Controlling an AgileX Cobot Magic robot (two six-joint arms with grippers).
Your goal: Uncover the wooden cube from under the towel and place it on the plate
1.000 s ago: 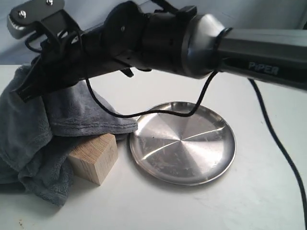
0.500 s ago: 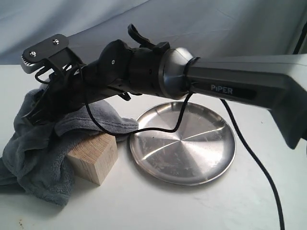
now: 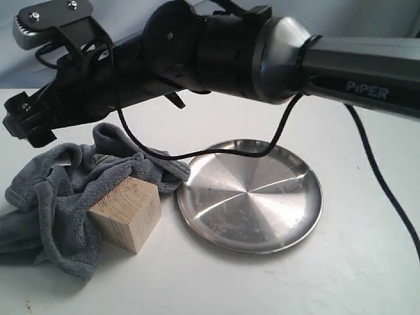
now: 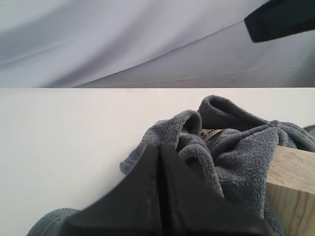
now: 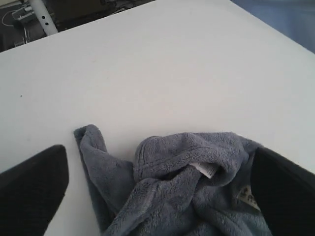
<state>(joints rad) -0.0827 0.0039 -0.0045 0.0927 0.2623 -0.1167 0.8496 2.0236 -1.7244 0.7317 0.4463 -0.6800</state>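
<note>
Just left of the plate (image 3: 262, 203), the wooden cube (image 3: 126, 213) sits half bare against the bunched towel (image 3: 52, 197), likely a light, rigid block best pinched across two flat opposite faces; the right gripper (image 5: 157, 191) hangs spread and empty, the left gripper (image 4: 158, 196) closed on nothing.

1. The right arm (image 3: 367, 62) has a grey forearm casing printed "PiPER" in pale letters.
2. A rounded silver-grey collar (image 3: 275, 59) meets the matte black wrist housing (image 3: 190, 46).
3. A thin black cable (image 3: 197, 155) hangs in a loop, and a second cable (image 3: 387, 197) trails from the forearm.
4. A grey bracket (image 3: 46, 20) carries two bright screws.
5. The gripper fingers (image 5: 32, 189) are black and finely dimpled.
</note>
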